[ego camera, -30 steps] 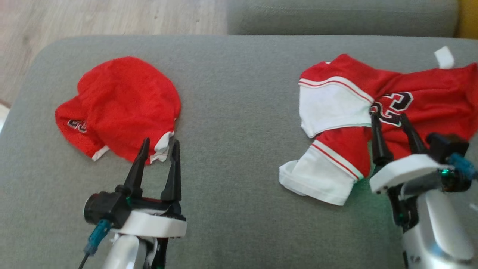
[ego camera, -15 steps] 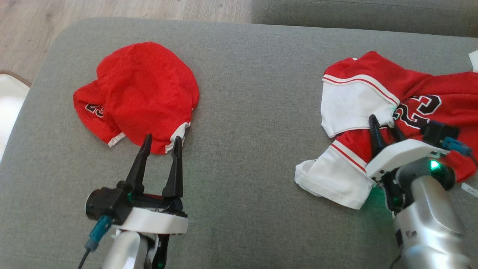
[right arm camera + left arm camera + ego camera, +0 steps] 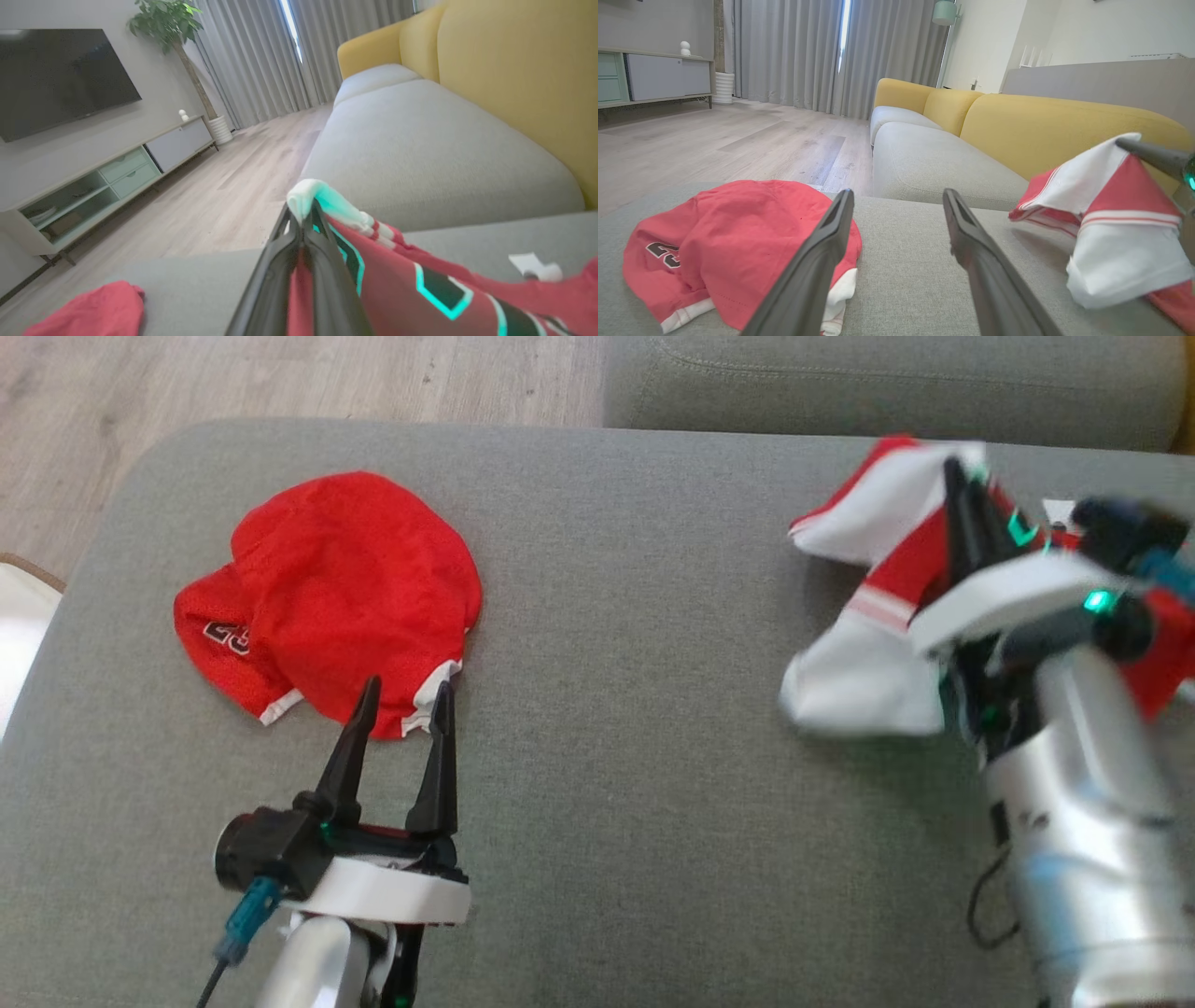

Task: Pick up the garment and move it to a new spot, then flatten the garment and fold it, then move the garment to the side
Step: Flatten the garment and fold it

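Head view: at the upper right the right gripper (image 3: 962, 476) is pinched shut on the jersey (image 3: 864, 695), its white sleeve sagging toward the cushion (image 3: 653, 616). Raise it until the trailing cloth clears before carrying. At the lower left the left gripper (image 3: 407, 689) stands wide and empty at the edge of the red heap (image 3: 345, 579).

Left wrist view: the jersey (image 3: 1111, 224) dangles at the right. Set it down well apart from the heap.

Right wrist view: the jaws clamp a thin fold by the white trim. Move slowly, since it may slip.
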Tool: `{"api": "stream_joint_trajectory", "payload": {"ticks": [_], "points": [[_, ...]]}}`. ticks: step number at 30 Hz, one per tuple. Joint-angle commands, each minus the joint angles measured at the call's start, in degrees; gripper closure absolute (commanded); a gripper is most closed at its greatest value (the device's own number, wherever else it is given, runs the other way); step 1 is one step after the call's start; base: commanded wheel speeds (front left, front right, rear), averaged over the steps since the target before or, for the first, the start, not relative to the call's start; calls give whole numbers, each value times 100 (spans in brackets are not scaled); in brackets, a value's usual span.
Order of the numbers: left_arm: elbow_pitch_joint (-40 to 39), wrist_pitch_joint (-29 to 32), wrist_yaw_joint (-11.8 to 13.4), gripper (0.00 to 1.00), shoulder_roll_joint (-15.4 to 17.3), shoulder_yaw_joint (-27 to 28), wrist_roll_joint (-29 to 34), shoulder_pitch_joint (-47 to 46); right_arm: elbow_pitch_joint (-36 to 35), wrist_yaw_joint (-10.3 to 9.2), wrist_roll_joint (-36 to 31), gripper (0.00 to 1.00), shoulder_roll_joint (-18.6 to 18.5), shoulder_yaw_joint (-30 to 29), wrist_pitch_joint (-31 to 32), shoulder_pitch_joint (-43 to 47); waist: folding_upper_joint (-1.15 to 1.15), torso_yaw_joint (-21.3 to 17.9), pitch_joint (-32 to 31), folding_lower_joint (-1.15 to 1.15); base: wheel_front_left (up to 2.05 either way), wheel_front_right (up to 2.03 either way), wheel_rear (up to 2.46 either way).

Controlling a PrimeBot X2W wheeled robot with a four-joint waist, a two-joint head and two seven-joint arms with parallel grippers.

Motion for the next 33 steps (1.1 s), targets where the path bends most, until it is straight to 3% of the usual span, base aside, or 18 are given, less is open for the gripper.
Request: {"api": "stream_joint_trajectory", "payload": {"ticks": [1, 6, 13, 14, 15, 19, 23, 33], "points": [[-169, -54, -13, 0, 32, 153, -15, -104, -273, -4, 32, 100, -15, 81, 50, -375, 0, 6, -1, 0, 0, 0, 0], [-228, -54, -3, 0, 32, 65, -104, -147, -384, -4, -104, 100, -346, -383, 773, -1145, 0, 192, 180, 0, 0, 0, 0], [-232, -54, 16, 0, 32, -68, -242, -358, 436, -4, -879, 100, -933, -1107, 1189, -2272, 0, 642, 612, 0, 0, 0, 0], [-228, -54, 17, 0, 32, -75, -262, -394, 646, -4, -1018, 74, -1025, -1207, 1241, -2410, 0, 706, 664, 0, 0, 0, 0], [-226, -54, 18, 0, 32, -79, -286, -428, 886, -4, -1166, 0, -1109, -1315, 1320, -2524, 0, 762, 709, 0, 0, 0, 0], [-223, -54, 26, 0, 32, -126, -362, -515, 1604, -4, -1758, 0, -1368, -1421, 1267, -2831, 0, 896, 808, 0, 0, 0, 0], [-209, -54, 55, 0, 32, -103, -356, -533, 2027, -4, -1936, 0, -1296, -1550, 891, -2901, 0, 838, 793, 0, 0, 0, 0], [-212, -54, 55, 0, 32, 64, -244, -485, 2194, -4, -1780, 0, -845, -580, -454, -2194, 0, 241, 425, 0, 0, 0, 0]]}}
